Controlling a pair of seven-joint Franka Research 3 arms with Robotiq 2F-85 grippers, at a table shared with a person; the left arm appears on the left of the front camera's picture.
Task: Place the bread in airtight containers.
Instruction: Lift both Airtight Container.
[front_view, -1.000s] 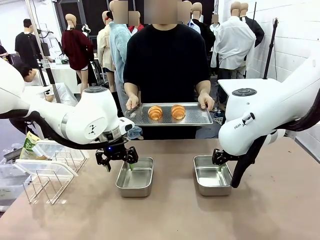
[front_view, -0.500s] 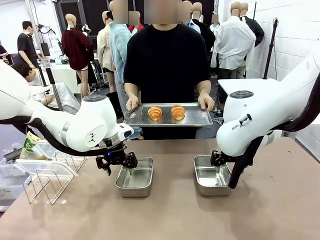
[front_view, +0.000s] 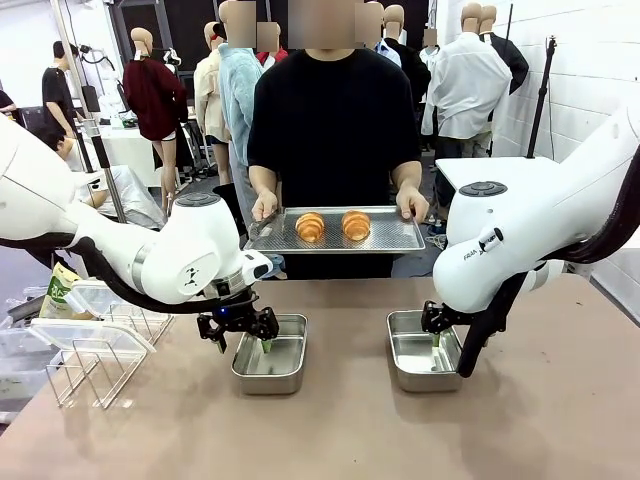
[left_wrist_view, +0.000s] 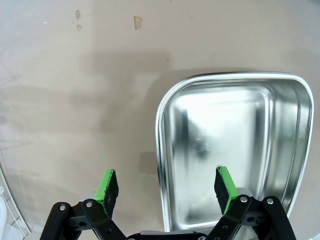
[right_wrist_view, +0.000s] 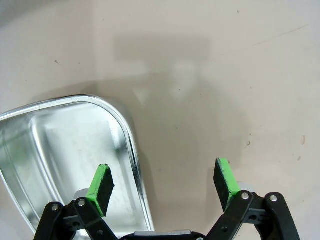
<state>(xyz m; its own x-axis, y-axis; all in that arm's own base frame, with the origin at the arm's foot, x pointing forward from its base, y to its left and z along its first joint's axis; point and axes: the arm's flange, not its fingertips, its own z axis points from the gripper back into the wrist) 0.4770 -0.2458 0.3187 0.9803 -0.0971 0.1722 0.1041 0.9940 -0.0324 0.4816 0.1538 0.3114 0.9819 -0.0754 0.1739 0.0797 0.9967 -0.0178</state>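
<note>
Two pieces of bread, one (front_view: 310, 226) beside the other (front_view: 356, 224), lie on a perforated tray (front_view: 395, 238) that a person holds above the table's far edge. Two airtight containers rest on the table without lids: the left tin (front_view: 275, 362) and the right tin (front_view: 418, 356). My left gripper (front_view: 238, 329) hangs open over the left tin's left rim. In the left wrist view that tin (left_wrist_view: 235, 145) is bare inside, and my left gripper (left_wrist_view: 166, 184) straddles its rim. My right gripper (front_view: 437, 330) stands open over the right tin (right_wrist_view: 60, 145); in the right wrist view my right gripper (right_wrist_view: 163, 180) spans its rim.
A white wire rack (front_view: 95, 365) with clear lids (front_view: 80, 335) on it stands at the table's left, next to plastic boxes (front_view: 20, 350). Bare tabletop (front_view: 350, 430) stretches in front of the tins and between them.
My left arm has shifted a little down, bringing its gripper closer over the left tin. The right arm has barely moved. The tray and bread stay put.
</note>
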